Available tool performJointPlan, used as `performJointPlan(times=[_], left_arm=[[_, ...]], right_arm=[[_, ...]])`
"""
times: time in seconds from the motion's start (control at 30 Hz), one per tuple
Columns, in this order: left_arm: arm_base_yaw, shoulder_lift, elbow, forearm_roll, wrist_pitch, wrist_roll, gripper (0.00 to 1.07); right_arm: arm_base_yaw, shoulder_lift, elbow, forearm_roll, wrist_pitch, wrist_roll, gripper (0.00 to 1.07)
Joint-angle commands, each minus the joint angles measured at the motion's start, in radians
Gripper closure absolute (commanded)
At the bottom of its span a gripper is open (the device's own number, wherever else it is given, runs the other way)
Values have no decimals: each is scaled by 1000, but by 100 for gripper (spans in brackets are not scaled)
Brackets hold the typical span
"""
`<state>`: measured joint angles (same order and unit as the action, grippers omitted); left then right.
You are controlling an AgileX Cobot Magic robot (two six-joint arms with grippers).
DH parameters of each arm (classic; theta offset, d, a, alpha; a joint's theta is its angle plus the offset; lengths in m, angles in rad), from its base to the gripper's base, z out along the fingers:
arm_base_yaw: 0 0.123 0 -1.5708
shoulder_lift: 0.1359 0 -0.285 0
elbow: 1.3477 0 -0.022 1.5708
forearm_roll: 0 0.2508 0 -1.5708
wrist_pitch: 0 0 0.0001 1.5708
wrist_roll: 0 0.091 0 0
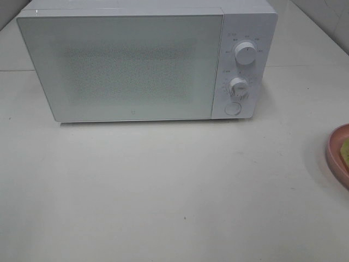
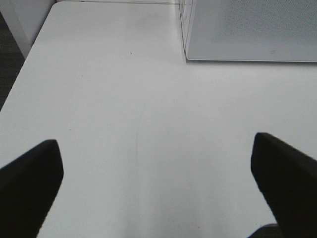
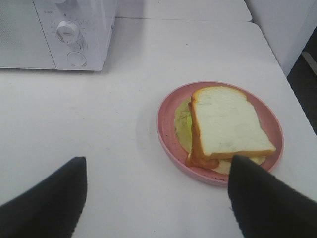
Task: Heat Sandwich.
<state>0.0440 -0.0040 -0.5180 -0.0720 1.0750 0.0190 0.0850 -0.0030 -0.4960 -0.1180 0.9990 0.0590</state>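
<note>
From the high camera, a white microwave (image 1: 147, 63) with its door closed stands at the back of a pale table (image 1: 163, 191), and the edge of a pink plate (image 1: 337, 155) with a sliver of the sandwich (image 1: 345, 150) shows at the far right. The left wrist camera shows the left gripper (image 2: 156, 171) spread wide above bare table, the microwave's corner near. The right wrist camera shows the right gripper (image 3: 156, 191) spread wide and holding nothing, with the sandwich lying on the plate just beyond its fingers.
</note>
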Motion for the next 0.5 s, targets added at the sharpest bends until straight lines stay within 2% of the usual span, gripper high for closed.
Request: performJointPlan(times=[0.03,0.5], left_arm=[[5,-17,1,-3,-3,0,9],[5,-17,1,-3,-3,0,9]], right_arm=[[-4,-29,2,-3,-2,-5,32],[-4,-29,2,-3,-2,-5,32]])
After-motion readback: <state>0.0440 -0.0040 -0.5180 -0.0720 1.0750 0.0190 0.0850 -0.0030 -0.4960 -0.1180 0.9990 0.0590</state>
